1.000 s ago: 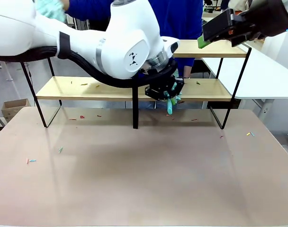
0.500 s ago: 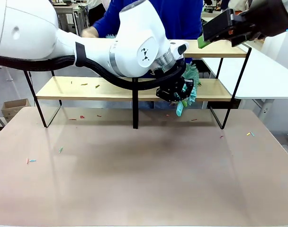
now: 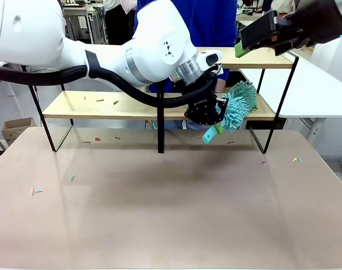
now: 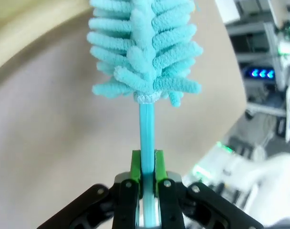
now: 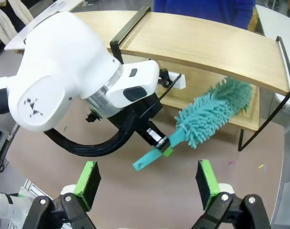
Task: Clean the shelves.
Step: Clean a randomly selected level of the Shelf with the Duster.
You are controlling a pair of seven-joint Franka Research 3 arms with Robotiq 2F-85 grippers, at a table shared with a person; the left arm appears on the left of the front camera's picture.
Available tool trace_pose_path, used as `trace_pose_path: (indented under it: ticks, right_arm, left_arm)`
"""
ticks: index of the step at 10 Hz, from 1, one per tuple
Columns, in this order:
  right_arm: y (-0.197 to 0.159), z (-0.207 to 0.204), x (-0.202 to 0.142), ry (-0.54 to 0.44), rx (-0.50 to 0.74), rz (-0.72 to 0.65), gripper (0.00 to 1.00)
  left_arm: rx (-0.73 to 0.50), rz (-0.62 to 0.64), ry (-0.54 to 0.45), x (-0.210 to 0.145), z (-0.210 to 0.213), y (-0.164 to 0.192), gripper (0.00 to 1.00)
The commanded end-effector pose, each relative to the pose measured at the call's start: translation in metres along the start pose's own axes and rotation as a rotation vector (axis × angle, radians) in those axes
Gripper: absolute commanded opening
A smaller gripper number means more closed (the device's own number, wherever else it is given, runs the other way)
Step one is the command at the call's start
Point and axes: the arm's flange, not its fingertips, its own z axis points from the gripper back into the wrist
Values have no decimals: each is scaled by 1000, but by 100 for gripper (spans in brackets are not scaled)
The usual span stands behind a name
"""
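Note:
The shelves are two light-wood boards, a lower one (image 3: 103, 104) and an upper one (image 3: 264, 57), in a black frame with a central post (image 3: 160, 124). My left gripper (image 3: 217, 125) is shut on the handle of a teal fluffy duster (image 3: 238, 104). The duster's head lies tilted over the right end of the lower board (image 5: 240, 121). In the left wrist view, the green pads (image 4: 135, 167) clamp the thin handle (image 4: 146, 124) below the head (image 4: 145, 47). My right gripper (image 5: 146, 179) hovers open above the upper board's right end (image 3: 261, 31), holding nothing.
Small coloured scraps lie on the lower board (image 3: 100, 100) and on the brown table (image 3: 36, 191) (image 3: 296, 160). A person in blue (image 3: 216, 22) stands behind the shelves. A white table (image 3: 317, 84) sits at the right.
My left arm has swung to the right, turning the duster to point up and right, so its head now rests over the lower board's right end. The right gripper has stayed put.

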Motion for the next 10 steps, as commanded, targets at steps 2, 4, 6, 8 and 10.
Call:
trace_pose_path:
  ticks: [2,4,6,8,10]
  right_arm:
    - [-1,0,1,-2,0,-3,100]
    - [-1,0,1,-2,0,-3,100]
    - [-1,0,1,-2,0,-3,100]
    - [-1,0,1,-2,0,-3,100]
    - [-1,0,1,-2,0,-3,100]
  left_arm:
    - [-136,-294,242,-37,43,23,13]
    - [-169,-315,185,-57,62,34,13]
    - [-171,-324,166,-64,63,35,13]
    - [-113,-323,160,-78,70,41,13]
    - [77,-428,73,-152,100,67,13]
